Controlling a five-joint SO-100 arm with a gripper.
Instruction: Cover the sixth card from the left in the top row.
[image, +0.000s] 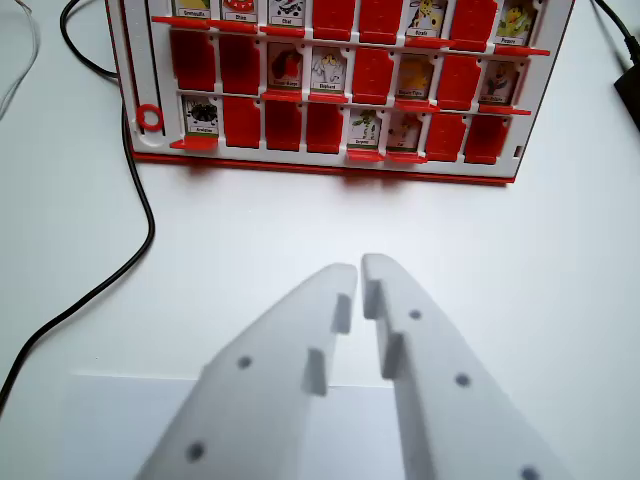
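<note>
1. White and smooth, the table (520, 260) fills most of the wrist view, with a paler sheet at the bottom edge.
2. At the wrist view's left, a thin black cable (140, 215) curves down over the table, from beside the board to the lower left corner.
3. Across the top stands a red and white plastic game board (330, 168) with rows of small card windows; its upper part is cut off by the edge of the view.
4. Some windows show picture cards with a printed name, for example a dark animal card (202, 118) at the left of the nearest row; others are closed by plain red flaps (241, 122).
5. Below centre, the white plastic pincer (359, 272) hovers over bare table, well apart from the board, almost closed with only a narrow gap between its tips, holding nothing.
</note>
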